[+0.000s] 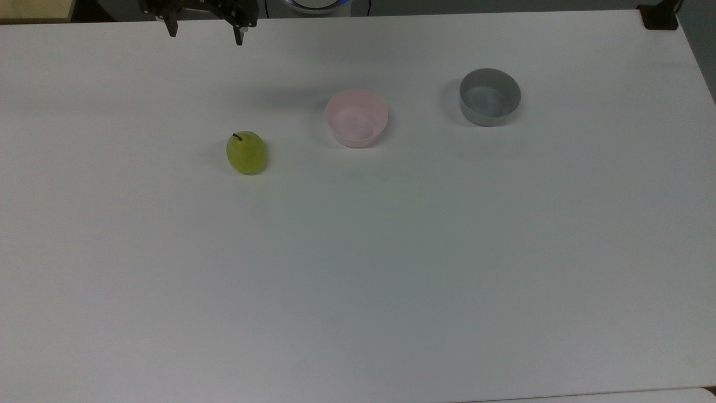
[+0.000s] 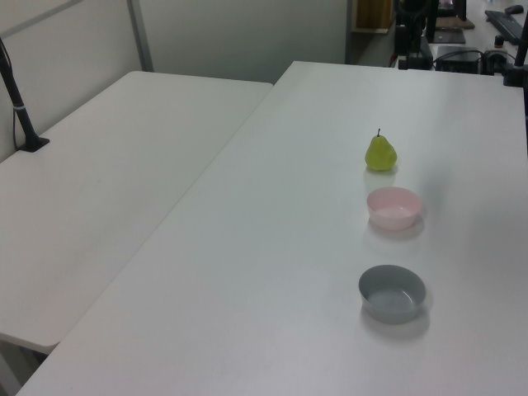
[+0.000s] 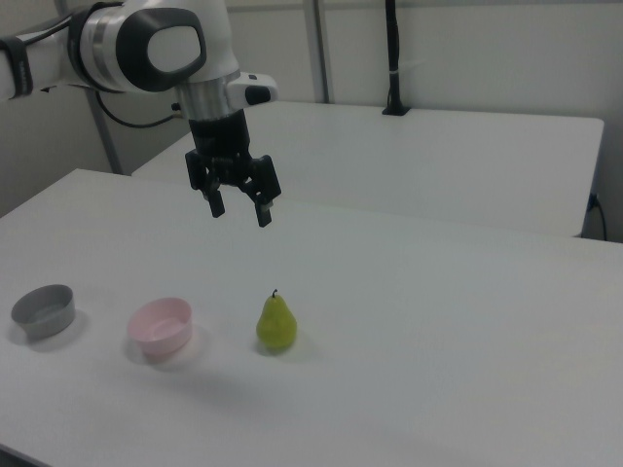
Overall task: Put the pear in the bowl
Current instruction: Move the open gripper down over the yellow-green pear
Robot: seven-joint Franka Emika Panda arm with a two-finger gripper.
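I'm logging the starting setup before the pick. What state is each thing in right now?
pear: upright on the table, stem up, not held.
pink bowl: upright, empty.
grey bowl: upright, empty.
gripper: open, raised above the table, holding nothing.

We are finding no readable text, label, brand, number or sign anywhere: nothing legible is showing on the robot arm, on the objects or on the bench surface.
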